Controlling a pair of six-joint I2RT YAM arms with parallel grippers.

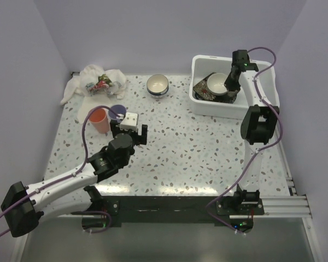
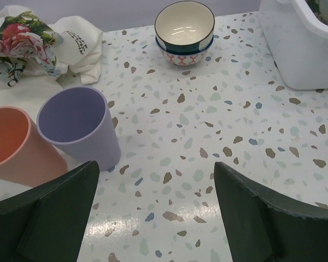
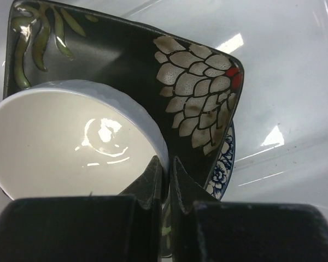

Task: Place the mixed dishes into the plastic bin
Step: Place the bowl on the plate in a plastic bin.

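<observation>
My right gripper [image 1: 229, 87] [image 3: 167, 169] reaches into the plastic bin [image 1: 213, 107] [image 3: 295, 65] and is shut on the rim of a white bowl [image 1: 216, 83] [image 3: 60, 147]. That bowl sits on a dark floral square plate [image 3: 153, 82], with a blue-patterned plate [image 3: 221, 164] under it. My left gripper [image 1: 130, 130] [image 2: 156, 218] hangs open over the table, with nothing between its fingers. Just left of it stand a purple cup [image 1: 118, 111] [image 2: 79, 125] and an orange cup [image 1: 99, 120] [image 2: 16, 144]. Two stacked small bowls [image 1: 158, 85] [image 2: 185, 30] stand at the back middle.
A white cloth with a red-green print [image 1: 95, 82] [image 2: 38, 49] lies crumpled at the back left, behind the cups. The bin's wall [image 2: 300, 49] rises at the far right of the left wrist view. Purple walls close the table on three sides.
</observation>
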